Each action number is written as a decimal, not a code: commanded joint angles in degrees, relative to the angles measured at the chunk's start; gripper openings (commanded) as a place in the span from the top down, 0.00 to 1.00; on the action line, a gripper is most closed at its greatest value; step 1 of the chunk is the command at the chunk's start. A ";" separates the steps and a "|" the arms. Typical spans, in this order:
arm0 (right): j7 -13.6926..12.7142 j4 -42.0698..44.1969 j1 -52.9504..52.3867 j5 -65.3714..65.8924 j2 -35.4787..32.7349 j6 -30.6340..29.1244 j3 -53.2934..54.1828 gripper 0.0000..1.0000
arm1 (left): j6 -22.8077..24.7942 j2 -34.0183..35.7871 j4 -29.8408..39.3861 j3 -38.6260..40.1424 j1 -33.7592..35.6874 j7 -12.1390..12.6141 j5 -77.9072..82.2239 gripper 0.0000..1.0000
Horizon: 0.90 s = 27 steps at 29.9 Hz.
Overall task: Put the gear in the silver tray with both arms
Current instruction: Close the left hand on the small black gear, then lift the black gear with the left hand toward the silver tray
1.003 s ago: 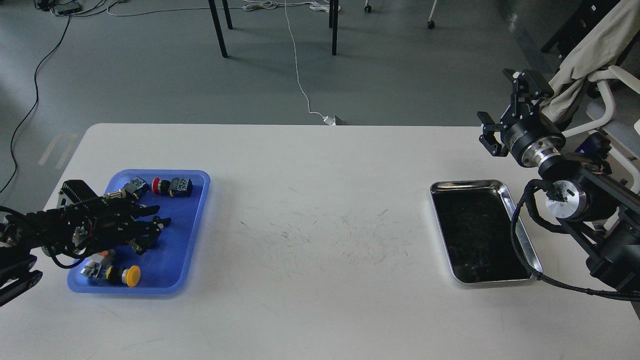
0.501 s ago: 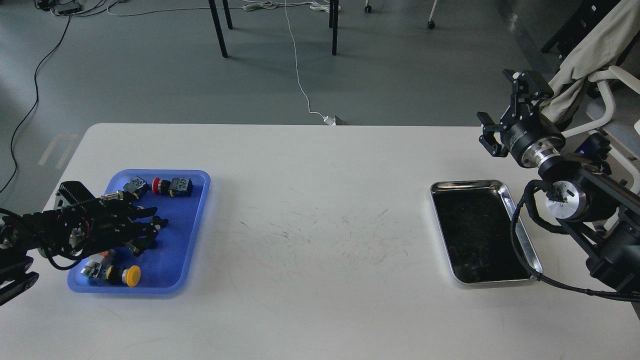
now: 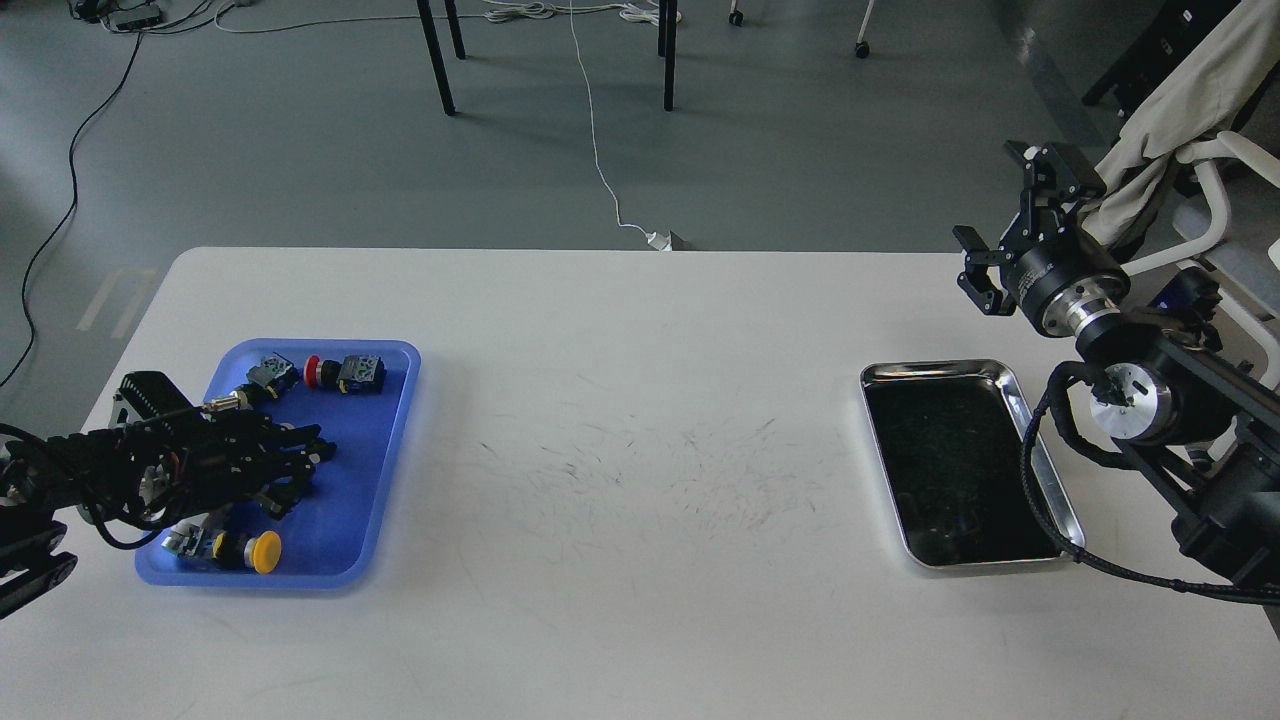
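Note:
The silver tray (image 3: 935, 369) lies on the right side of the white table (image 3: 640, 330), its dark bottom bare. My left gripper (image 3: 298, 478) hangs low over the blue plastic tray (image 3: 395, 400) at the left, fingers apart, amid the small parts there. I cannot make out a gear; anything under the black fingers is hidden. My right gripper (image 3: 1005, 215) is open and empty, held up beyond the table's far right edge, behind the silver tray. Its arm and cable (image 3: 1030, 470) run along the tray's right rim.
The blue tray holds a red push button (image 3: 312, 371), a yellow push button (image 3: 265, 552) and several other small switch parts. A chair draped with beige cloth (image 3: 1180, 110) stands close to the right arm. Table legs and cables lie on the floor beyond.
My left gripper has drawn back a little to the left and sunk lower over the blue tray. The right arm has barely moved.

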State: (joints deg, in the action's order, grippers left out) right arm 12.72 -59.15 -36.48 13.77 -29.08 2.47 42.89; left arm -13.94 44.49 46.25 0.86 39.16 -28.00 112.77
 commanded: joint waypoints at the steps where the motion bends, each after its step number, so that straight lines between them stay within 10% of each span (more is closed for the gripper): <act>1: 0.03 0.00 0.00 0.11 0.08 0.00 0.00 0.01 | -0.03 0.16 0.07 0.02 0.04 0.00 0.17 0.90; 27: 0.03 0.00 0.62 1.17 -0.53 -0.09 -0.70 0.01 | 9.89 9.21 24.67 1.16 18.66 0.00 -13.19 0.91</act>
State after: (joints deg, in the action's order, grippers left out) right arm 12.75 -59.06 -35.86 14.93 -29.46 2.35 42.24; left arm -6.04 53.99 67.07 2.04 55.22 -28.01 100.94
